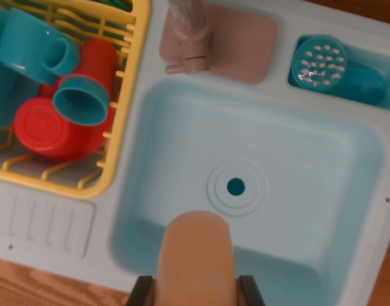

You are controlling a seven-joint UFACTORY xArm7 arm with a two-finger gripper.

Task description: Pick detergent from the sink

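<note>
The detergent (196, 255) is a peach-orange bottle with a rounded top, at the bottom centre of the wrist view. It stands over the near part of the pale blue sink basin (310, 153). My gripper (196, 293) is shut on it: a dark finger (140, 291) presses its left side and another finger (252, 291) its right. The bottle's lower part is cut off by the frame edge. The basin holds nothing else; its round drain (236, 187) shows just beyond the bottle.
A pinkish faucet (190, 38) rises behind the basin. On the wrist view's left, a yellow dish rack (128, 95) holds teal cups (80, 99) and red cups (48, 131). A teal scrubber (319, 62) lies in a recess at top right. Wooden tabletop (29, 284) shows at bottom left.
</note>
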